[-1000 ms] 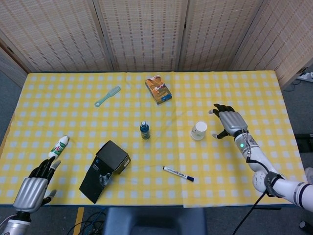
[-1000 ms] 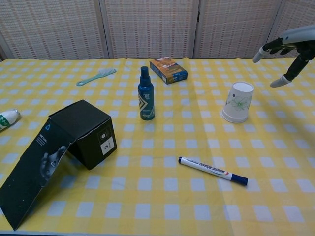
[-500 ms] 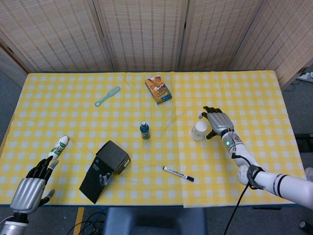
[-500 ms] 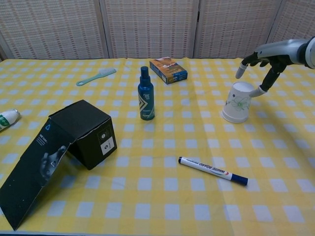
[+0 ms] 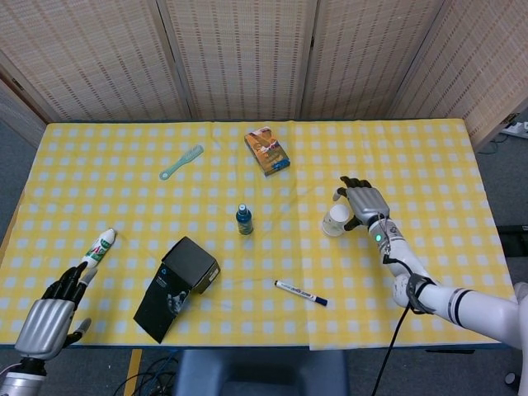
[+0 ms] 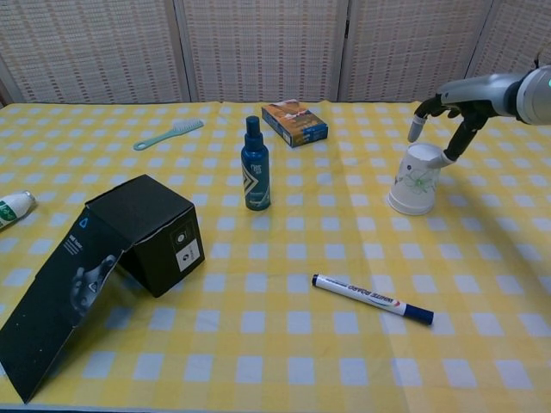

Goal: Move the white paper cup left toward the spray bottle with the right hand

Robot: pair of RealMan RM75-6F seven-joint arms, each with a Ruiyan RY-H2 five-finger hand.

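Observation:
The white paper cup stands upside down on the yellow checked cloth, right of centre. My right hand is at its right side, fingers spread above the cup's top and the thumb touching its upper right edge; it does not grip the cup. The blue spray bottle stands upright well to the left of the cup. My left hand lies at the table's near left corner, holding nothing, and shows only in the head view.
A marker lies in front of the cup. A black box with an open flap sits near left. A snack box, a green comb and a white tube lie farther off.
My right hand has moved left from a gap beside the cup until its thumb meets the cup. The cup has stayed in place. The left hand has stayed in place.

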